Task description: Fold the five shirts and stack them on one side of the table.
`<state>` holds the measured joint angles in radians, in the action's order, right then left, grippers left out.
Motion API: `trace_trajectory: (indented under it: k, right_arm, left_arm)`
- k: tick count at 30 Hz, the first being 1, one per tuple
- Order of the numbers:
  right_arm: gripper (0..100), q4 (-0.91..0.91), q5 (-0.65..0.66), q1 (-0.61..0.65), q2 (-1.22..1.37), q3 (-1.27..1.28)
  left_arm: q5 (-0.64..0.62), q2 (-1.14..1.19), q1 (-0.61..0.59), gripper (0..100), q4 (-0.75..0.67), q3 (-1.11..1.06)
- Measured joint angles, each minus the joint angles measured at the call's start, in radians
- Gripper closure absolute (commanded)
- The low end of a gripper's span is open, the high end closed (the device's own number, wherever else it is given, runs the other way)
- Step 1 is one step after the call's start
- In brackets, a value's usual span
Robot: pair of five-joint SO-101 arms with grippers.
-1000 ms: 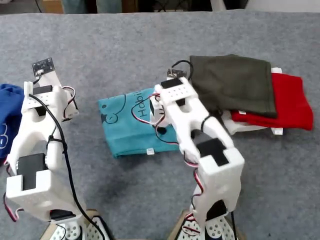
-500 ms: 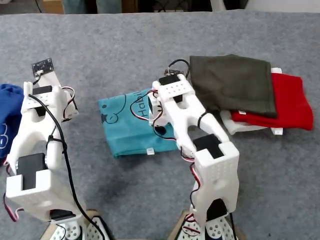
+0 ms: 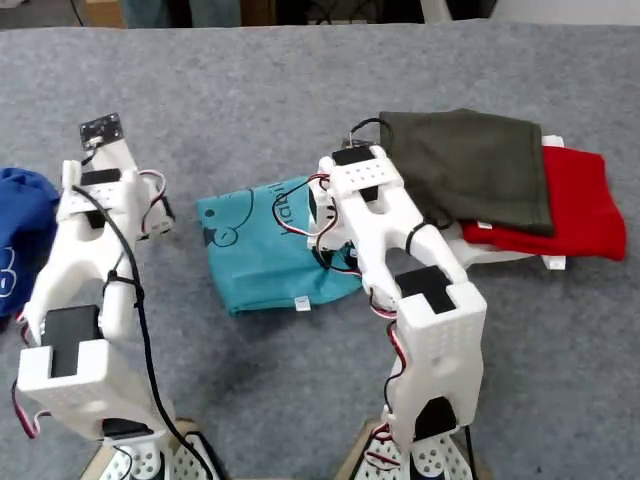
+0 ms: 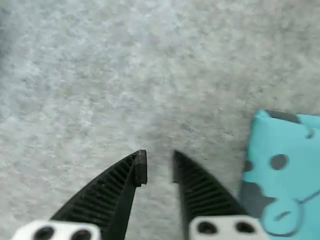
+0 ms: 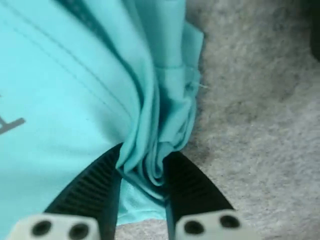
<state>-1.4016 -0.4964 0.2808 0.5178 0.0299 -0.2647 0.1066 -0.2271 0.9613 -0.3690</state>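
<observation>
A teal shirt (image 3: 260,255) lies folded at the middle of the table. My right gripper (image 5: 142,155) is shut on a bunched fold at that teal shirt's (image 5: 75,75) right edge, under the right arm (image 3: 385,215). My left gripper (image 4: 159,167) hangs over bare carpet just left of the teal shirt (image 4: 285,170), its fingers a little open with nothing between them. An olive shirt (image 3: 470,165) lies folded on a red shirt (image 3: 580,205) and a white shirt (image 3: 500,250) at the right. A blue shirt (image 3: 20,235) lies crumpled at the left edge, beside the left arm (image 3: 95,200).
Grey carpet (image 3: 250,90) covers the whole table, with open room along the far side and in front of the teal shirt. The stack on the right sits close against the right arm.
The right arm has barely moved, but its gripper has closed on the teal shirt's edge, bunching it. The left arm has moved slightly right, toward the teal shirt.
</observation>
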Motion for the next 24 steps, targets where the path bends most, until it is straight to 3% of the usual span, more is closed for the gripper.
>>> trace_trajectory:
  k: [6,15,19,24]
  right_arm:
    - [98.5,0.000,0.000,0.000,0.000,0.000]
    - [98.5,0.008,0.002,0.000,0.002,-0.002]
    - [98.5,-0.014,0.018,0.000,0.006,-0.029]
    - [98.5,-0.118,0.149,-0.012,0.009,-0.140]
  left_arm:
    - [-0.180,0.000,0.089,73,0.077,0.110]
    - [-0.203,0.048,0.184,73,0.043,0.146]
    - [-0.236,0.064,0.133,73,0.040,0.146]
    - [-0.278,0.072,-0.038,73,0.038,0.155]
